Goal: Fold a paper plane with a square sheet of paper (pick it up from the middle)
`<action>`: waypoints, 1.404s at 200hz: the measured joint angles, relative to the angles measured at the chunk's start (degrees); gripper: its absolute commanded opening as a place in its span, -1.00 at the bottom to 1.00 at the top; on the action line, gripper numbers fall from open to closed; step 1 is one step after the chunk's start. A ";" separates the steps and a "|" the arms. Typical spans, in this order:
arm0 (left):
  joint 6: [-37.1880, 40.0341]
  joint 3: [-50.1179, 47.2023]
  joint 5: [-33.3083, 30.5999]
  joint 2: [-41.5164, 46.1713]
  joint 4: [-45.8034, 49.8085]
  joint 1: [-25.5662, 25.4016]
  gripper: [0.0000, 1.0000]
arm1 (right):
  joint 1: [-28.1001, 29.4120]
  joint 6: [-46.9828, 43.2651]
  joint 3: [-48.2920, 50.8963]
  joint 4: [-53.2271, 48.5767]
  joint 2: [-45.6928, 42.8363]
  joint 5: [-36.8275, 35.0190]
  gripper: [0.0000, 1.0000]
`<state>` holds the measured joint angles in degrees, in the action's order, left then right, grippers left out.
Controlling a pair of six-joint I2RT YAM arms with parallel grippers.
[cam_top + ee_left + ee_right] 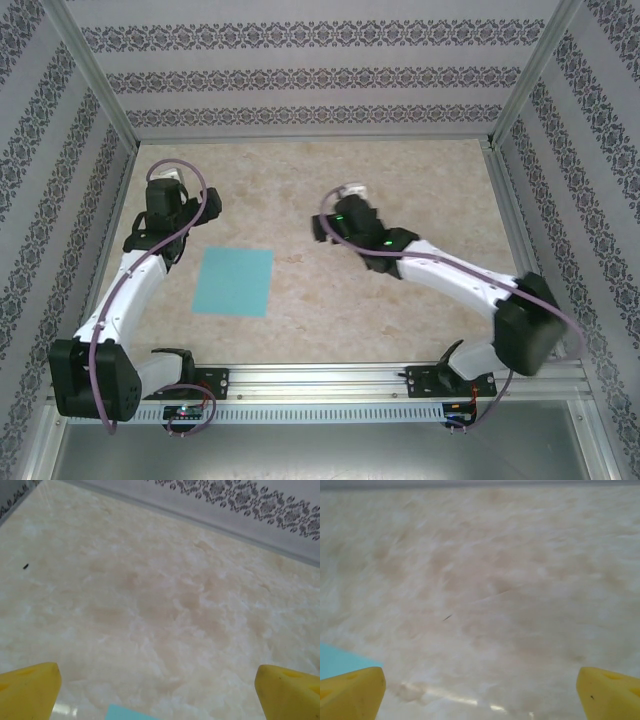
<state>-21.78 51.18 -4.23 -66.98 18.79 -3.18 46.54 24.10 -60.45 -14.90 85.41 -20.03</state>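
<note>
From the top external view, the square sheet of paper (233,281) lay flat and unfolded on the marbled beige surface (430,180), left of centre and toward the near rail, its edges slightly skewed. The left end effector (167,180) sat beyond the sheet's far-left corner, not touching it. The right end effector (350,192) reached over the middle of the surface, well apart from the sheet on its right. From up there I could not tell how wide either pair of fingers stood. Patterned walls (300,70) closed in the surface on three sides. In the left wrist view, the left end effector (159,692) showed its yellow fingertips (30,690) at the two lower corners of the frame, spread wide with nothing between them but bare surface. A turquoise corner of the sheet (a mere sliver) lay at the bottom edge between the fingers, and a small dark speck (25,566) sat far left. In the right wrist view, the right end effector (480,694) likewise had its yellow fingertips (352,692) far apart and gripping nothing. A patch of the sheet lay at the lower left, just beside the left fingertip, and a thin dark mark (447,617) lay on the surface ahead.
</note>
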 measured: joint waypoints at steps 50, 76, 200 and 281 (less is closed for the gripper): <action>-2.16 2.62 -0.33 1.68 9.55 0.48 1.00 | 15.04 -2.56 -21.27 -8.50 24.55 -3.43 0.96; -2.99 2.78 -1.25 2.29 12.59 1.75 1.00 | 18.27 -4.33 -28.13 -12.48 32.24 -3.74 0.96; -3.43 2.78 -4.92 4.42 14.12 2.12 1.00 | 16.28 -14.49 -33.97 -20.24 41.72 0.07 0.96; -4.37 2.78 -3.52 3.48 14.12 2.12 1.00 | -3.30 -18.18 -16.37 -17.88 29.64 0.61 0.96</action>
<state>-26.15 53.95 -7.75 -63.51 32.91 -1.06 43.24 5.91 -76.82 -32.77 115.04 -19.42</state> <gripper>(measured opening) 0.999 0.981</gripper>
